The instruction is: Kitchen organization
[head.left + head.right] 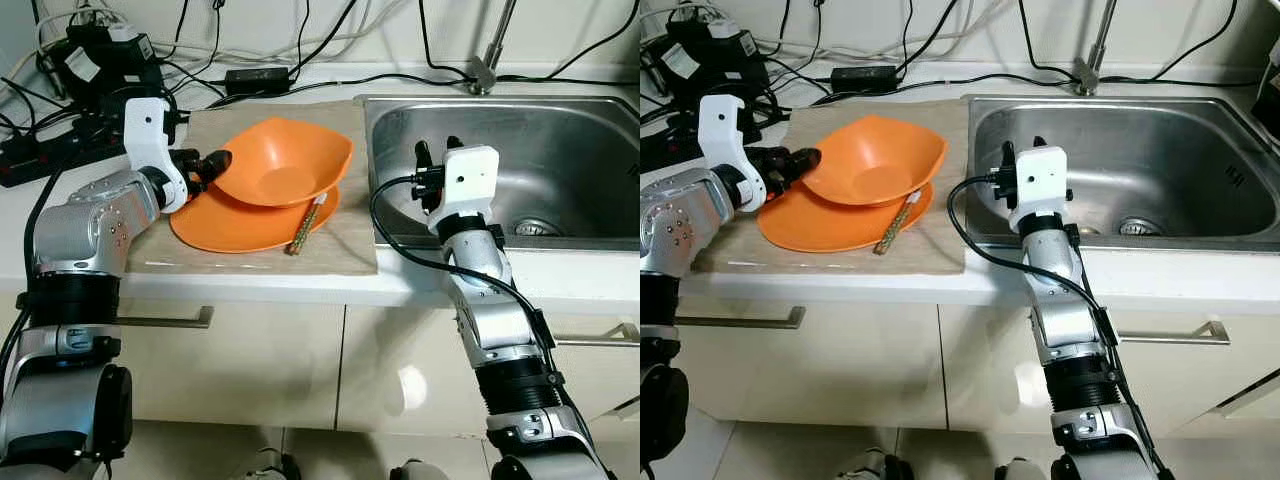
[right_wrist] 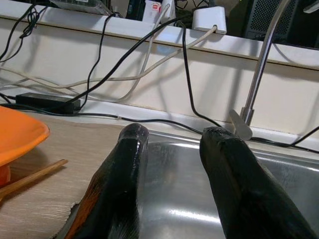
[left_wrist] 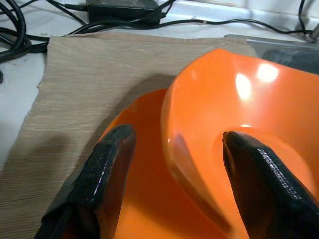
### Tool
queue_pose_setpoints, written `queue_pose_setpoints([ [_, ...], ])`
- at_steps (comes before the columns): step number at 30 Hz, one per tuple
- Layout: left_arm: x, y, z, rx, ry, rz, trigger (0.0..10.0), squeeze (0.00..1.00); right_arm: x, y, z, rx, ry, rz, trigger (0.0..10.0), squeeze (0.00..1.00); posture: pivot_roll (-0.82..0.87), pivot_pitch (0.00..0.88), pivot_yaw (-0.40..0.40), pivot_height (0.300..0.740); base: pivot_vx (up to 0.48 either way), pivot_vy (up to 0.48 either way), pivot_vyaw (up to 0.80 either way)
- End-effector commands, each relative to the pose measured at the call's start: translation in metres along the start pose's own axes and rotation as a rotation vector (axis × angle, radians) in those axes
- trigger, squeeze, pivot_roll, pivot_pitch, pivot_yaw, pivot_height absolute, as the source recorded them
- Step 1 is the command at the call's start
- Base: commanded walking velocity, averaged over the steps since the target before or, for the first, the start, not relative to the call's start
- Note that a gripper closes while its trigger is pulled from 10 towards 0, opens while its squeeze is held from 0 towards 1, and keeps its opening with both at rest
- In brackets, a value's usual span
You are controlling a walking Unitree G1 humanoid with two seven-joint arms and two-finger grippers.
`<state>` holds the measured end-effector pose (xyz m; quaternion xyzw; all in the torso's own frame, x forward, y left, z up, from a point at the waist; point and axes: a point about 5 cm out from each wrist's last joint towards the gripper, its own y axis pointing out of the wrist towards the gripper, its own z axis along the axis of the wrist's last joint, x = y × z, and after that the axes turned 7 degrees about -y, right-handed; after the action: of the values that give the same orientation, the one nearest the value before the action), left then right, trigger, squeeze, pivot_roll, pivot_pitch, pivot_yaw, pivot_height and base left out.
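Left wrist view puts the orange bowl (image 3: 239,134) right between my fingers (image 3: 107,169), its near rim straddled, one finger outside and one inside, with a gap on both sides, so nothing is gripped yet. From the head views the bowl sits left of centre, nested on an orange plate (image 1: 215,228) with a chopstick (image 1: 306,226) leaning across the plate's right edge, all resting on a beige mat (image 1: 345,255) on the counter. My left gripper (image 1: 212,164) is at the bowl's left rim, fingers spread wide enough to take the wall. I judge the step in hand is picking up the bowl; to do it well I would push slightly deeper over the rim, close gently on the thin wall, and lift straight so the chopstick is not dragged. My right gripper (image 1: 430,165) hovers at the left edge of the steel sink (image 1: 585,140), right of centre, fingers modestly parted and holding nothing
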<state>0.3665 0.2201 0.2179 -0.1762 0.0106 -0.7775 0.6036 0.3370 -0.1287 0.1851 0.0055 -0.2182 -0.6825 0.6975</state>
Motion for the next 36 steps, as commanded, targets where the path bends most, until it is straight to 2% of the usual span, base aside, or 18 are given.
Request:
queue_pose_setpoints([
  [1,-0.003,-0.002,0.007,0.015,0.028,0.011,10.0,0.0,0.002,0.002,0.005,0.026,0.002,-0.007,10.0,0.0,-0.09,0.0,0.062,0.707,0.0,0.0,0.0],
  [12,-0.007,-0.001,0.002,-0.004,0.026,0.019,10.0,0.0,0.002,0.002,0.005,0.023,0.001,-0.002,10.0,0.0,-0.09,0.0,0.058,0.707,0.0,0.0,0.0],
  [20,0.0,0.003,-0.001,-0.021,-0.049,-0.029,10.0,0.0,0.003,0.002,0.005,0.019,0.001,-0.005,10.0,0.0,-0.1,0.0,0.06,0.707,0.0,0.0,0.0],
  [25,0.002,0.003,0.0,-0.023,-0.068,-0.04,10.0,0.0,0.003,0.001,0.005,0.019,0.001,-0.005,10.0,0.0,-0.1,0.0,0.06,0.707,0.0,0.0,0.0],
  [35,0.002,0.002,-0.004,-0.041,-0.044,-0.042,10.0,0.0,0.002,0.001,0.004,0.015,0.003,-0.001,10.0,0.0,-0.09,0.0,0.059,0.707,0.0,0.0,0.0],
  [36,0.002,0.002,-0.005,-0.042,-0.033,-0.036,6.3,0.0,0.002,0.001,0.004,0.015,0.003,-0.001,10.0,0.0,-0.09,0.0,0.059,0.707,0.0,0.0,0.0],
])
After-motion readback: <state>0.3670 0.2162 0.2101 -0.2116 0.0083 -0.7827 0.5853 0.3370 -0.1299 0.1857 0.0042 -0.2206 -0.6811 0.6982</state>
